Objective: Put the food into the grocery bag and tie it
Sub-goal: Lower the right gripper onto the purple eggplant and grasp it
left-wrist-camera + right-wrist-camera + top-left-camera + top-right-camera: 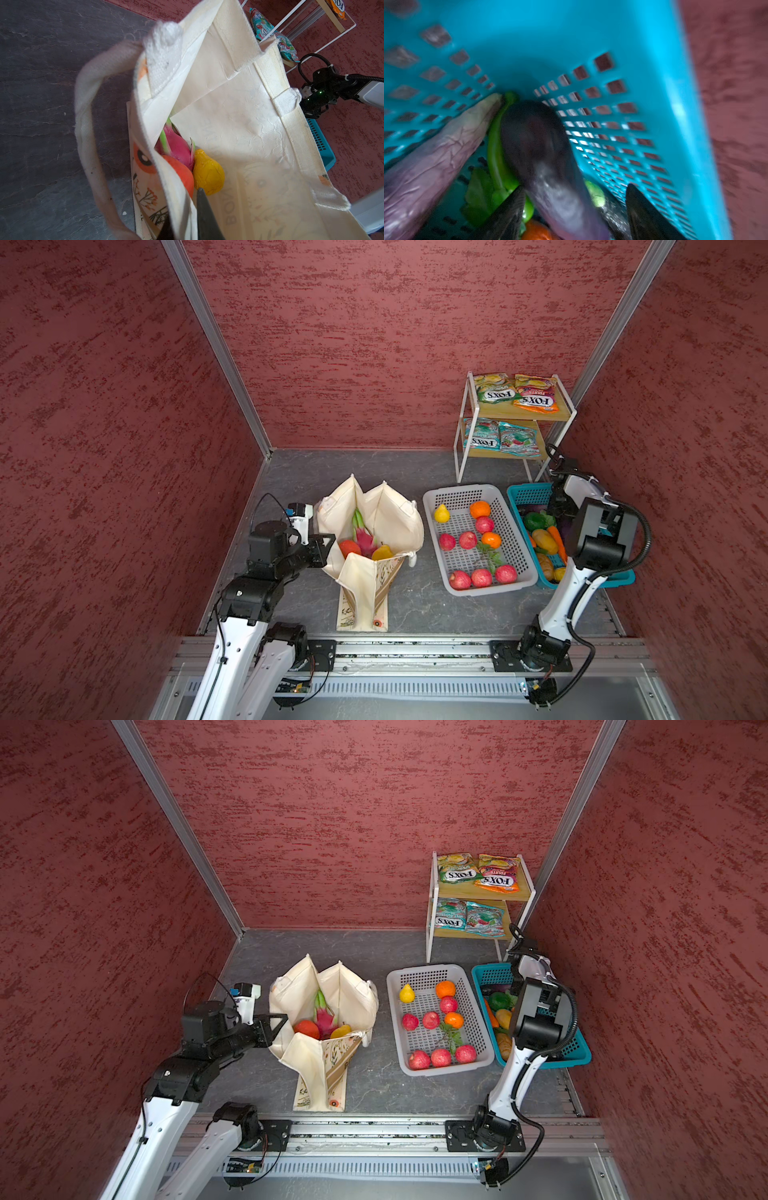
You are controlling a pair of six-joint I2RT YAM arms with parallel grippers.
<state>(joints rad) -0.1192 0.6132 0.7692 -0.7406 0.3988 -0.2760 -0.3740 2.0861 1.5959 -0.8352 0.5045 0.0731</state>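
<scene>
While top views hide my R gripper (575,187), wrist cam shows it wide astride eggplant (533,135), teal basket (654,62) wall close, L gripper (182,209) pinching bag (239,124) rim.

Green packet (493,388), top of shelf rack (524,414): "FOX'S", upside down in both top views.
Orange packet (535,394), beside it: "FRUITS" over "FOX'S", also upside down.
Teal packet (481,435), lower level: "FOX'S"; smaller print unreadable.
Grocery bag (239,124): "BON", faint, the rest cut off.

matt cloth bag (392,514), glossy packets (534,398), plastic basket (461,488).
</scene>
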